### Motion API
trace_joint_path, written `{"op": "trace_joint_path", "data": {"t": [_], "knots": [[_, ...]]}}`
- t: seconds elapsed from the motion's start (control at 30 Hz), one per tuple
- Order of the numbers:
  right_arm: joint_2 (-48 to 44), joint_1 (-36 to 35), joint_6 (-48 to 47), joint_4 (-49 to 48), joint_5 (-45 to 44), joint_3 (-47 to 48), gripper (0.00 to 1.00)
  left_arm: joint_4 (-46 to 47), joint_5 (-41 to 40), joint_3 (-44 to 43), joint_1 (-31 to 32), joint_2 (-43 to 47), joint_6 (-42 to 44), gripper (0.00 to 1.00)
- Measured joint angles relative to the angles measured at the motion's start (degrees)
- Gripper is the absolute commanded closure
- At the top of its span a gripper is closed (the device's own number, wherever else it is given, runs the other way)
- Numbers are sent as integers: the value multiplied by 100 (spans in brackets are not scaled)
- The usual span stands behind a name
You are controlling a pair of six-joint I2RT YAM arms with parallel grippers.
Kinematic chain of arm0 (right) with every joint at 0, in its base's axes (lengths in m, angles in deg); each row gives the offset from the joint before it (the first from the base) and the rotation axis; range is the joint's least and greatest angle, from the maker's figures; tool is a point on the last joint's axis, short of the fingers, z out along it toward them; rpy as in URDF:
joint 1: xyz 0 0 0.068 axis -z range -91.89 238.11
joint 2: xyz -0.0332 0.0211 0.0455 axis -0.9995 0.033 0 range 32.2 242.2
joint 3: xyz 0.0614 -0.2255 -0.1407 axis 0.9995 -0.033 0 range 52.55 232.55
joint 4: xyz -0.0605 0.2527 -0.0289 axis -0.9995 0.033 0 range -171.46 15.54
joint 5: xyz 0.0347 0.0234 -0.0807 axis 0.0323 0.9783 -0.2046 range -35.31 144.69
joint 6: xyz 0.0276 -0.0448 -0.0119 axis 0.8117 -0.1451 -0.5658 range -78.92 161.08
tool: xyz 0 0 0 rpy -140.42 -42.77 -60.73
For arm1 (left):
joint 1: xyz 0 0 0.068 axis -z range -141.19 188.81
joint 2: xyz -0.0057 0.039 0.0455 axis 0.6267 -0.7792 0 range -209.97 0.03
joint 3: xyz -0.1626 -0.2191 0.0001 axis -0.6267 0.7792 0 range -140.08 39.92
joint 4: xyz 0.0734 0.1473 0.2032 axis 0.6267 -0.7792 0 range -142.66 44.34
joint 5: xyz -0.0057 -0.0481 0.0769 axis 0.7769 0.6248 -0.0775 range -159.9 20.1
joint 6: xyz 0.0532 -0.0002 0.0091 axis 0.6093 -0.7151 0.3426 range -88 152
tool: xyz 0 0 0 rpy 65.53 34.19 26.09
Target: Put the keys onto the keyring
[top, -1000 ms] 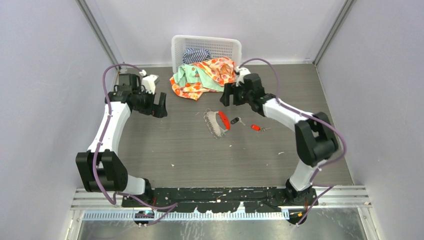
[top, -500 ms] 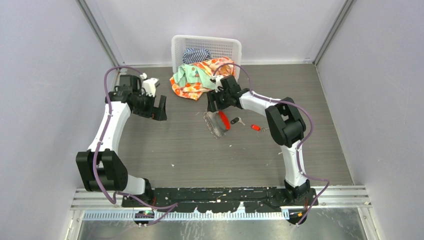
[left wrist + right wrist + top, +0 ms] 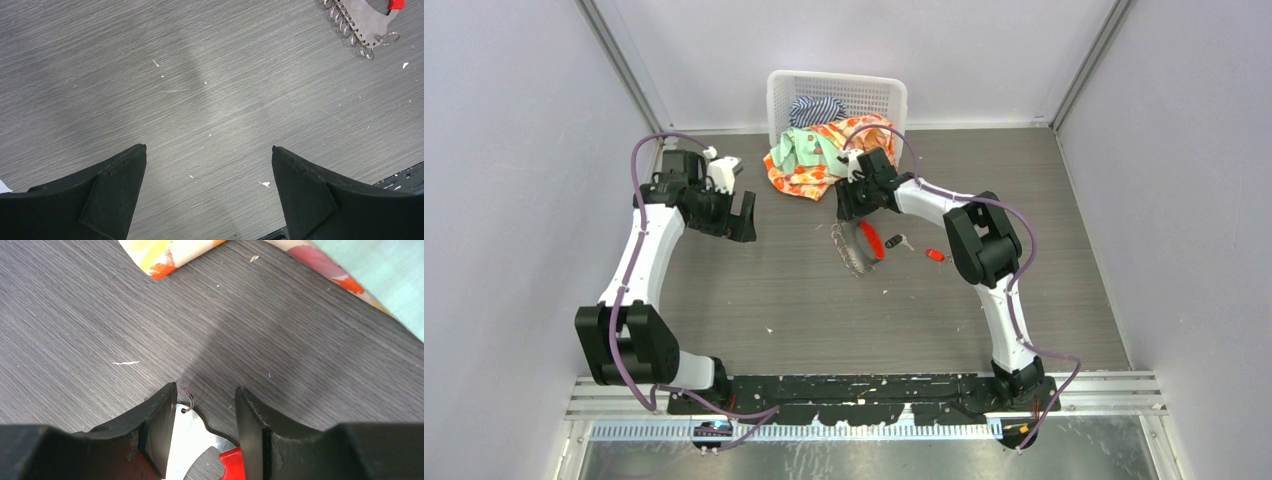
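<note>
Between right gripper (image 3: 206,390) jaws: keyring (image 3: 192,437) end, flat on table (image 3: 300,355).

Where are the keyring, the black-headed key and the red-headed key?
keyring (image 3: 853,244), top view, on its grey plate.
black-headed key (image 3: 893,241), top view, on its black head.
red-headed key (image 3: 934,255), top view, on its red head.
</note>
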Motion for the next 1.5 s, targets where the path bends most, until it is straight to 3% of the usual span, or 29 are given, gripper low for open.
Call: {"op": "trace_joint_path", "data": {"t": [0.07, 0.5, 0.63, 0.77, 1.07, 1.23, 1.37, 1.5], "knots": [[39, -9, -26, 22, 0, 57, 55, -2, -20, 0, 0, 11, 2, 3], [61, -216, -131, 131, 87, 81, 66, 0, -278, 4, 0, 39, 149, 4], [61, -227, -173, 168, 83, 83, 79, 0, -306, 7, 0, 39, 153, 4], [63, -227, -238, 328, 85, 131, 99, -2, -321, 7, 0, 42, 155, 4], [48, -232, -232, 457, 275, 330, 99, -57, -271, 15, 2, 68, 170, 3], [-437, -317, -133, 210, 590, -195, 99, -293, -48, -28, 20, 70, 173, 0], [-1338, -522, -79, -31, 754, -820, 99, -479, 448, -164, 28, 210, 280, 19], [-2481, -866, -46, -450, 953, -1469, 99, -726, 1154, -380, 105, 601, 586, 27]]}}
